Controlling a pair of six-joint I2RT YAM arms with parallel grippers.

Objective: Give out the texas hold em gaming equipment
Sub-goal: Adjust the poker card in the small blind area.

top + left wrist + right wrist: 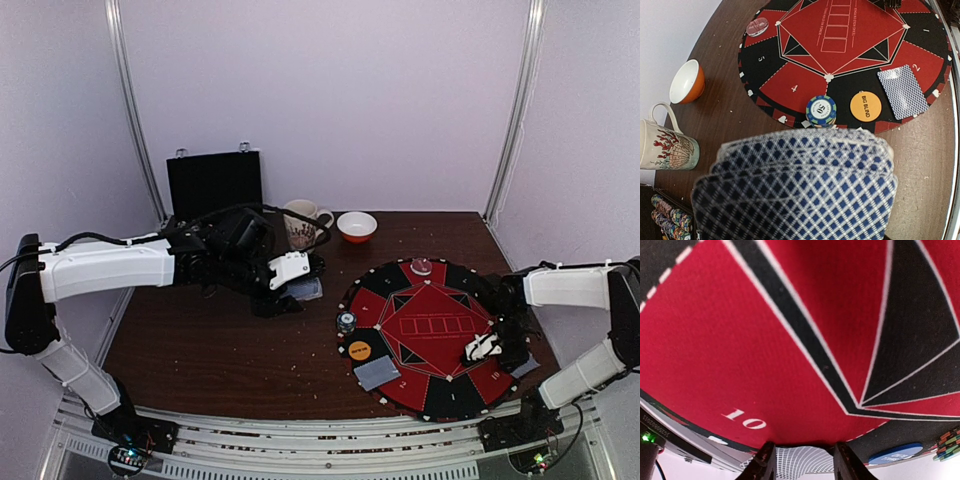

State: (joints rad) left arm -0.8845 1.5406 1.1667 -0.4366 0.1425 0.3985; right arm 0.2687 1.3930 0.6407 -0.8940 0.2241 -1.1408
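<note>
The right gripper has a card between its fingers, pinched or not I cannot tell; the left gripper clamps the fanned deck

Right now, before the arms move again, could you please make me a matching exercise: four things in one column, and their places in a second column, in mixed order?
Things
1. fan of cards
2. orange button disc
3. chip stack
4. bowl

Places
A. on the bare table, beside the mug
B. at the rim of the mat, by the red field marked 4
C. in the left pincer, above the table
D. on a black field, beside a single face-down card

Pairs: 1-C, 2-D, 3-B, 4-A
</note>
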